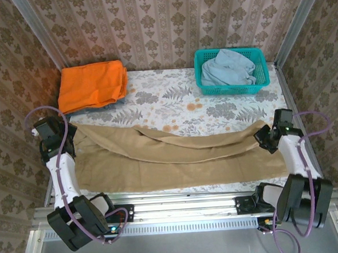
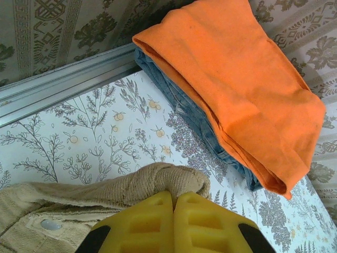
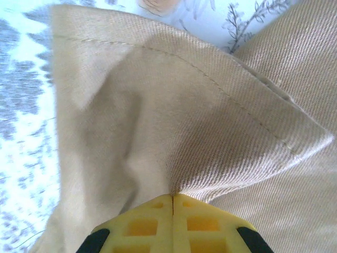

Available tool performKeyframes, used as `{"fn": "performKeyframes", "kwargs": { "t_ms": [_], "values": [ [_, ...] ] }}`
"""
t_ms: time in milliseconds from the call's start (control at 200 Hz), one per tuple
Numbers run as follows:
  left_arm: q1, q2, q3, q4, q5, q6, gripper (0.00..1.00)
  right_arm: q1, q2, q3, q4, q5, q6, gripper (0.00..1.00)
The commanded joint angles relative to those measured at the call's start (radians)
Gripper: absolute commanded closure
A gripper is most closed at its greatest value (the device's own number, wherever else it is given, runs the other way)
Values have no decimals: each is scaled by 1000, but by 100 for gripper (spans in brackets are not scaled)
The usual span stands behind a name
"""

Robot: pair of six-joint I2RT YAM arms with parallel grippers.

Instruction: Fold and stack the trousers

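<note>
Trousers [image 1: 176, 157], tan, lie stretched L-to-R across the near half of the table [image 1: 214, 109]. Waist is at the left end, leg hems at the right, nearly edge to edge. One leg lies crooked over the other w/ a long diagonal ridge thru the middle, so not flat yet.

Far left corner has a folded orange garment [image 1: 92, 85]. In the left wrist view it sits on a blue denim piece [image 2: 184, 113], so that's prob. the stack. Far right is a teal basket [image 1: 198, 67] w/ a pale blue garment [image 1: 227, 68] bundled in it. The basket is well apart from the trousers, the stack only just clear of their waist end.

Left gripper [image 2: 173, 197] has its yellow pads pressed together w/ a roll of waistband pinched betw. them, and a button [image 2: 51, 225] just beside it. Right gripper [image 3: 172, 199] is also closed tight. Cloth puckers out from its pinch, near the stitched hem [image 3: 237, 81] corner of a leg.

My read: both ends are gripped and the fold isn't begun. The step in hand is prob. tensioning the pair, then folding it end to end. To do it well:
- Raise both ends together and pull gently apart so the ridge drops out.
- Don't yank. The pinches hold thin bits of cloth & could slip.
- Bring the hem end over to the waist w/ edges matched.
- Stay low over the table so nothing drags off the near edge.
</note>
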Motion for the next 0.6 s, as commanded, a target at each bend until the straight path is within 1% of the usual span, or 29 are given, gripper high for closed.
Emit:
{"fn": "performKeyframes", "kwargs": {
  "t_ms": [0, 140, 280, 440, 515, 595],
  "values": [
    [-9, -49, 77, -34, 1, 4, 100, -6, -121, 53, -118, -26, -5, 100],
    [1, -105, 122, -114, -10, 18, 100, -23, -291, 105, -195, -17, 15, 100],
    [54, -142, 162, -184, 27, 26, 100, -73, -407, 170, -252, -42, 29, 100],
    [144, -173, 212, -255, 70, 51, 100, -80, -421, 260, -267, -83, 29, 100],
    [179, -170, 235, -258, 105, 47, 100, -81, -406, 282, -229, -103, 48, 100],
    [191, -140, 250, -242, 116, 42, 100, -87, -359, 271, -158, -131, 71, 100]
  ]
}}
